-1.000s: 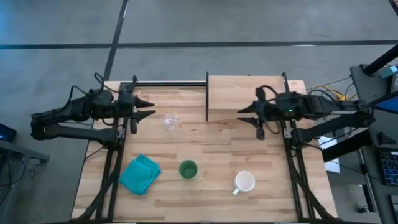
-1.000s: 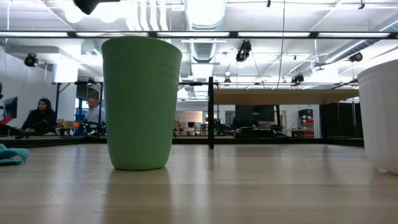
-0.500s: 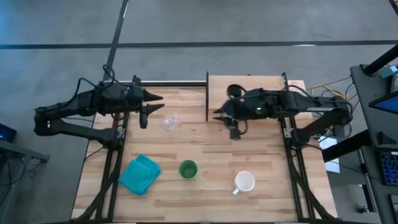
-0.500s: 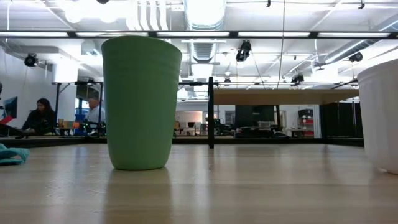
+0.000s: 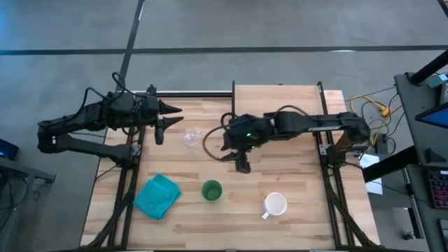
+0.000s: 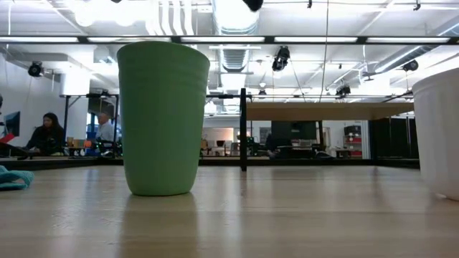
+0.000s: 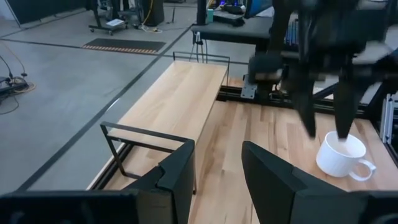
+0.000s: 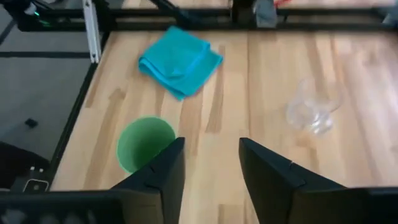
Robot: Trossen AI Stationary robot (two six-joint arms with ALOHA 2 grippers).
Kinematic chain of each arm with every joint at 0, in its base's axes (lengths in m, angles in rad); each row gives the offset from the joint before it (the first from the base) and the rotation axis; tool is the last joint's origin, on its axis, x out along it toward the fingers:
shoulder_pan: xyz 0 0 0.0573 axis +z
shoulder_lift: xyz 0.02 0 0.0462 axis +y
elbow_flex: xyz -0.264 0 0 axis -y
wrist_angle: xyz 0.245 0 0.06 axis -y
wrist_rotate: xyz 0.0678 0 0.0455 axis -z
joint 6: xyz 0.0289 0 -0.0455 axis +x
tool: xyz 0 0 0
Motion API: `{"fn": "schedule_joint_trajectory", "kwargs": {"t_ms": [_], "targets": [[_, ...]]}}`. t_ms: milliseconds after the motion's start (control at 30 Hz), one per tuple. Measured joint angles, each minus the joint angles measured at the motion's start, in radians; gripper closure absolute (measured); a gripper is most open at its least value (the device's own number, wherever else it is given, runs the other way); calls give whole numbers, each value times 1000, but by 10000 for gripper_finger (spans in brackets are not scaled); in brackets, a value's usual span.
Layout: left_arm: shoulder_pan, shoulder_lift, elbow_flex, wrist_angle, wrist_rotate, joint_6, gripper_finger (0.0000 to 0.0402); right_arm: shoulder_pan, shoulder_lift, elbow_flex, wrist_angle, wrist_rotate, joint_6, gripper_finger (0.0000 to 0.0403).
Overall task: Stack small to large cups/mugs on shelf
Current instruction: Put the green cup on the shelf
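The clear glass tumbler (image 5: 191, 136) sits on the tabletop left of centre; it also shows in the right wrist view (image 8: 311, 107). The green cup (image 5: 211, 190) stands upright near the front (image 6: 163, 118) (image 8: 146, 144). The white mug (image 5: 275, 204) stands at the near right (image 7: 341, 155). The shelf (image 5: 276, 108) stands at the far right (image 7: 180, 99). My right gripper (image 5: 225, 143) (image 8: 211, 168) is open and empty over the table's middle, right of the tumbler. My left gripper (image 5: 175, 112) (image 7: 217, 168) is open and empty, just left of the tumbler.
A teal cloth (image 5: 157, 196) lies folded at the near left (image 8: 180, 59). The shelf's black posts (image 5: 233, 112) stand at the table's middle. People sit in the room beyond the table (image 6: 44, 132).
My right gripper has reached from in front of the shelf toward the table's left and near edges, out over the middle and close to the tumbler, staying open. My left gripper has shifted slightly toward the right and far edges. The cups have not moved.
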Motion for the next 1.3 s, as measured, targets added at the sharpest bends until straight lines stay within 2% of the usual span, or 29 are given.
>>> {"fn": "schedule_joint_trajectory", "kwargs": {"t_ms": [200,367,700,1067,1133,1300], "targets": [[0,-1,0,0,0,-1,281,0,140,36,-10,-22,154,248],[0,2,0,0,1,-1,281,6,263,115,-41,-154,234,257],[0,0,0,0,2,-2,281,41,465,343,-232,-161,228,271],[0,4,0,2,2,-2,281,50,573,404,-249,-156,226,277],[0,3,1,4,2,-3,281,50,573,404,-255,-140,211,288],[0,2,1,4,2,-3,281,50,558,403,-326,45,164,356]]}}
